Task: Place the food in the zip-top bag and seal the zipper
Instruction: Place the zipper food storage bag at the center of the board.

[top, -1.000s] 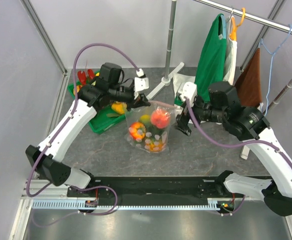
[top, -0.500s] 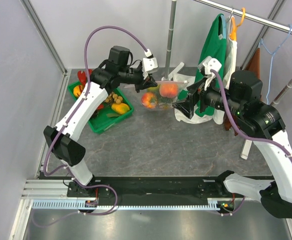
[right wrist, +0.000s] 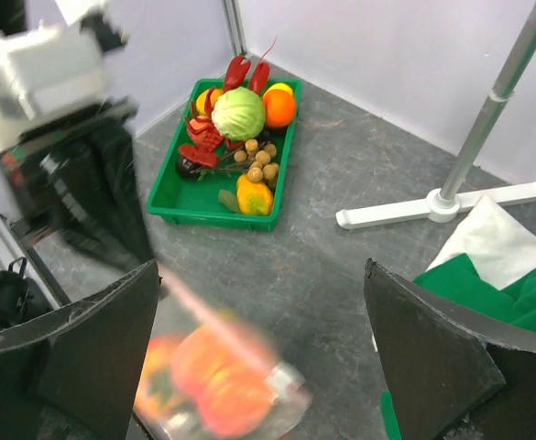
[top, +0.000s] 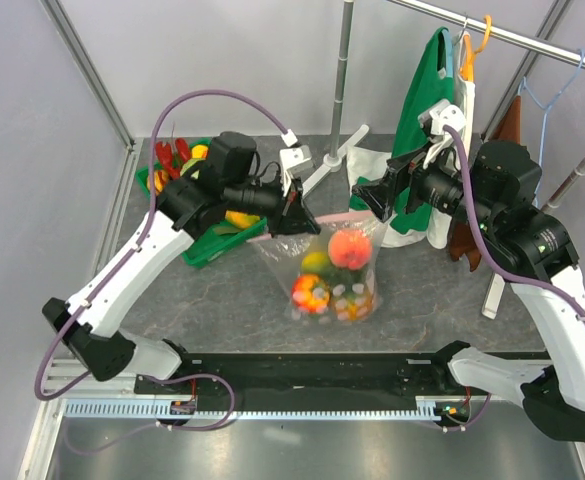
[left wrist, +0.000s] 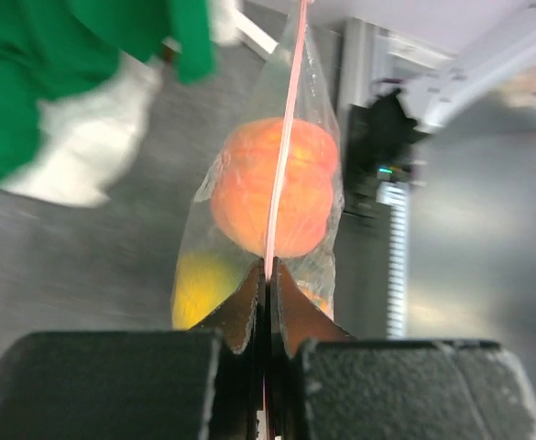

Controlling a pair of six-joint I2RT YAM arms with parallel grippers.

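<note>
**Zip-top bag at the sealing stage.** The zip-top bag (top: pixel 282 258) hangs above the desk (top: pixel 222 310), between my two arms, with its zipper (top: pixel 340 216) uppermost. I cannot tell whether its lower corner touches the surface. The food is loaded: a peach (top: pixel 347 248), a yellow piece (top: pixel 315 262) and a red-orange fruit (top: pixel 310 292) lie inside, low in the bag. I judge the filling done and the sealing either in hand or nearly finished.

The left tool (top: pixel 297 215) is fully closed, pinching the zipper near its middle and carrying the bag. The right tool (top: pixel 377 195) stands as wide as it goes, near the far end of the strip, with nothing in it.

**Views compared.**
- The left wrist view looks straight along the zipper. It reads as one thin pink line over the peach, which suggests the two sides are pressed together where visible. The far end is too small for me to confirm.
- The top view gives the span between the arms but not the seam.
- The right wrist view shows the bag only as a blur beneath its spread fingers (right wrist: pixel 75 357). It is the clearest view of the green tray (right wrist: pixel 180 215), which holds a cabbage (right wrist: pixel 238 112) and other toy food not bagged.
</note>
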